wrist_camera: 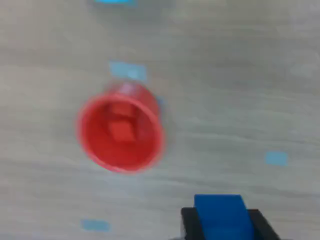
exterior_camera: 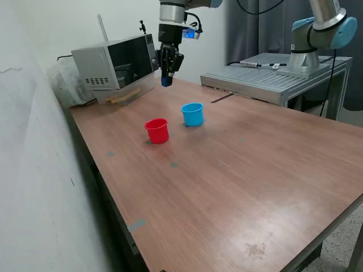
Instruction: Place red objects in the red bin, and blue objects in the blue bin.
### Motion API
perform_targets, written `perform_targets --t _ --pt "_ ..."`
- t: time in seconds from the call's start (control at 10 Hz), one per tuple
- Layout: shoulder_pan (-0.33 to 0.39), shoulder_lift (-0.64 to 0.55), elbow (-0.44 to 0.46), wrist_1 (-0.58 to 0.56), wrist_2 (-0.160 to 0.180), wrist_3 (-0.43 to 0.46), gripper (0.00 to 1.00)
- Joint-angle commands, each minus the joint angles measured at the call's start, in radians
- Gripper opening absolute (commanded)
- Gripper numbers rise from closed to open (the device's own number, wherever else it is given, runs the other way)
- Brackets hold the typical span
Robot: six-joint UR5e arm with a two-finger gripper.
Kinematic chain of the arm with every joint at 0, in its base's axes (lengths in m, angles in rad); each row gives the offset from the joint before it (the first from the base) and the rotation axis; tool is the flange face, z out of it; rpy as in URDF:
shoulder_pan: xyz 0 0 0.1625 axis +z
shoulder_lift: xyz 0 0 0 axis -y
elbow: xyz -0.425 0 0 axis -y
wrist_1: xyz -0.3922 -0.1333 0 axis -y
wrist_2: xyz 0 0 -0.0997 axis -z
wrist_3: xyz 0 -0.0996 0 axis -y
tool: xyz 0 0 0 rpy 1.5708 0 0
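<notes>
- Exterior view: the gripper (exterior_camera: 165, 78) hangs high above the far part of the wooden table (exterior_camera: 266, 187), its fingers clenched on a small blue cube (exterior_camera: 165, 82) that shows just under the fingertips.
- The red cup (exterior_camera: 157, 130) and the light blue cup (exterior_camera: 193, 114) stand upright, near each other but not touching, the blue one toward the exterior view's right. The gripper seems to be near the red cup, not above either cup.
- No loose cubes can be seen on the table in this view.
- The table is smooth brown laminate with wood grain and some small pale tape marks. The cups are round, slightly tapered, glossy plastic with a rim.
- Wrist view: the picture is blurred. The blue cube (wrist_camera: 221, 216) is a solid block with flat faces, grasped between the two dark jaws.
- The red cup (wrist_camera: 120, 131) lies open to the camera, and at least one red cube (wrist_camera: 121, 131) is inside it on the bottom.
- Risk, in my judgement: the red cup is the one in front of the camera, so a release here or above it would put blue into the wrong cup. The cup mouths are small, so a release a little off centre could hit the rim and bounce out.
</notes>
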Motion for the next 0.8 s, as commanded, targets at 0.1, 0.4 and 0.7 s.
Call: perform_targets --t 0.1,0.4,0.7 --pt "-0.175 -0.118 0.207 0.049 -0.011 0.001 0.00" --pt "-0.166 -0.134 0.317 0.040 -0.008 0.001 0.00" --pt "-0.155 -0.134 0.400 -0.021 -0.002 -0.001 0.00"
